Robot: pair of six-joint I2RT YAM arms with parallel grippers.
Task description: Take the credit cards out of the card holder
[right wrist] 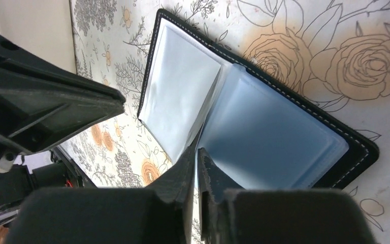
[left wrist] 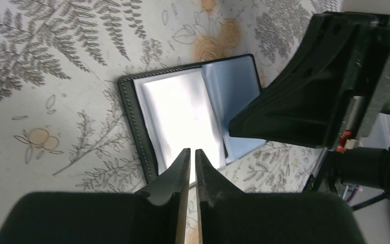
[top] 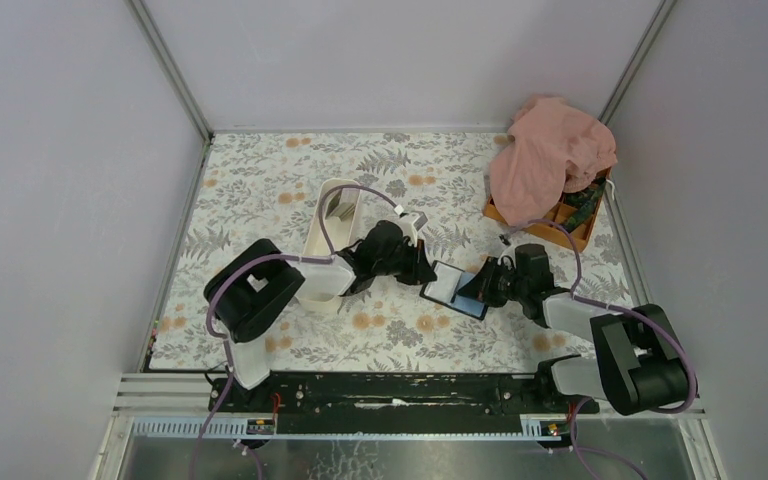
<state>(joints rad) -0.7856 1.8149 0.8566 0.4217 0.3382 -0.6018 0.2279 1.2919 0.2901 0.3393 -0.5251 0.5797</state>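
The card holder (top: 447, 288) lies open on the flowered table between my two grippers, black rim up, with glossy bluish clear sleeves inside. In the left wrist view (left wrist: 183, 112) its left leaf glares white. My left gripper (left wrist: 192, 151) is shut, with its tips over the holder's near edge and nothing between them. My right gripper (right wrist: 197, 149) is shut at the middle of the card holder (right wrist: 264, 127), where a clear sleeve leaf rises into its tips. No card shows plainly in the sleeves.
A long white tray (top: 322, 262) stands just left of my left gripper (top: 422, 272). An orange compartment box (top: 572, 228) under a pink cloth (top: 550, 155) sits at the back right. My right gripper (top: 475, 290) comes in from the right.
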